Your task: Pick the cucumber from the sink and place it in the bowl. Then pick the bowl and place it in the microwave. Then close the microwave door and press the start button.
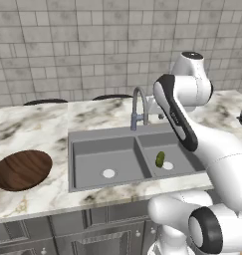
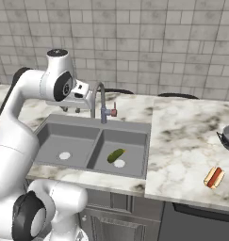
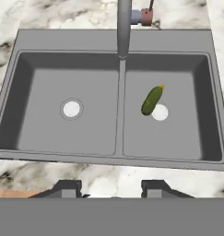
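Observation:
The cucumber (image 1: 160, 159) (image 2: 116, 155) (image 3: 152, 100) lies in the right basin of the grey sink (image 1: 92, 134) (image 2: 54, 123) (image 3: 21, 34), beside the white drain. My gripper (image 3: 111, 188) (image 2: 71, 109) hangs high above the sink's front edge, over the divider between the basins. It is open, with nothing between its fingers, and well clear of the cucumber. The brown wooden bowl (image 1: 22, 169) sits on the counter to the left of the sink. The microwave and its door are out of view.
The curved faucet (image 1: 138, 102) (image 2: 99, 96) (image 3: 124, 27) arches over the sink's back rim. To the right, on the marble counter, lie a hot dog (image 2: 214, 176) and a dark pan (image 2: 227, 136). A tiled wall closes off the back.

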### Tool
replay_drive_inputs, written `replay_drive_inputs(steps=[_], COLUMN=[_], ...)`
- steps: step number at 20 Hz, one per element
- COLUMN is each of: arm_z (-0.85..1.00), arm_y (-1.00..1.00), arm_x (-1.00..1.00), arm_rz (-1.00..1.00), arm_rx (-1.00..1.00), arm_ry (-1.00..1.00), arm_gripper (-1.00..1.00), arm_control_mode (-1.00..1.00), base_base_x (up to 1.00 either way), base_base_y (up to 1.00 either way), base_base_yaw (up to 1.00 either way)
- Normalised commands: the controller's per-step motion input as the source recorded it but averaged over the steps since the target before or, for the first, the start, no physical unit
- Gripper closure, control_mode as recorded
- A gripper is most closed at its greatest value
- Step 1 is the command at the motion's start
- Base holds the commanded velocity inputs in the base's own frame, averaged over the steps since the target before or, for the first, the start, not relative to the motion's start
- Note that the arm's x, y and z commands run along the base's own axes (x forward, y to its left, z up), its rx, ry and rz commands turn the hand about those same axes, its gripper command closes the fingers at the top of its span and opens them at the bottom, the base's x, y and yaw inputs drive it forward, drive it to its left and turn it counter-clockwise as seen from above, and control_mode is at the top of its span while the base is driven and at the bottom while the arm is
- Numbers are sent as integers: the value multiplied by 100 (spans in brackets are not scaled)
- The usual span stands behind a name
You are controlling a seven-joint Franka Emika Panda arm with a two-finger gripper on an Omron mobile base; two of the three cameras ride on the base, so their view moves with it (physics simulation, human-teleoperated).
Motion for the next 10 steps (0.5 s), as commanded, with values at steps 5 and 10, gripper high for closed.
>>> replay_drive_inputs(steps=[5, 10], arm_z=[-3, -50], arm_y=[-9, -62], arm_x=[-33, -61], arm_rz=[-1, -7], arm_rx=[0, 3], arm_ry=[-6, -1], arm_gripper=[-100, -100], arm_control_mode=[-100, -100], base_base_x=[0, 0], base_base_y=[0, 0], base_base_yaw=[0, 0])
